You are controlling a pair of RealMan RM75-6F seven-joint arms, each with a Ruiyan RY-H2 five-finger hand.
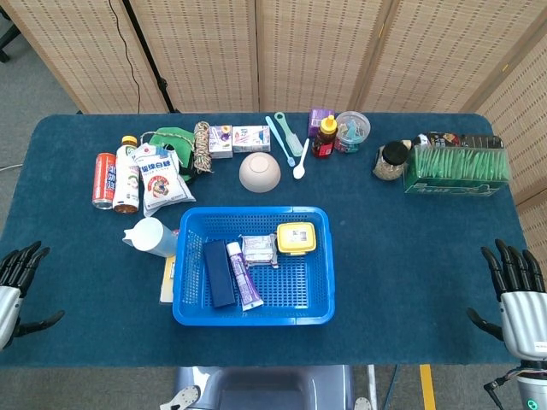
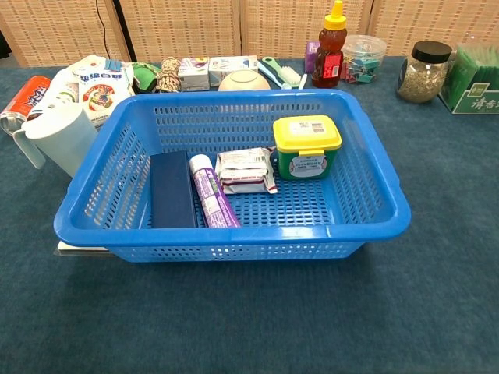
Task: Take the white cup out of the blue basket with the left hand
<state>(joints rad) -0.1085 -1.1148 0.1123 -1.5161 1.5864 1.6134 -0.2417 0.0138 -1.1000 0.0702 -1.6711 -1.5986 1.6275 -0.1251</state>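
Note:
The white cup (image 1: 150, 237) stands upright on the blue cloth just left of the blue basket (image 1: 253, 315), outside it; the chest view shows the white cup (image 2: 56, 137) with its handle toward the left. My left hand (image 1: 12, 290) is far off at the table's front left edge, fingers spread and holding nothing. At the front right edge my right hand (image 1: 515, 295) is held up, fingers apart and empty. Neither hand shows in the chest view. The blue basket (image 2: 378, 234) holds a dark blue box, a purple tube, a wrapped packet and a yellow-lidded tub.
Behind the cup lie a red can (image 1: 103, 180), a white bottle (image 1: 127, 175) and a snack bag (image 1: 161, 177). A bowl (image 1: 259, 172), spoons, a honey bottle (image 1: 325, 137), a jar (image 1: 391, 161) and a green box (image 1: 455, 167) line the back. A flat book sticks out under the basket's left side.

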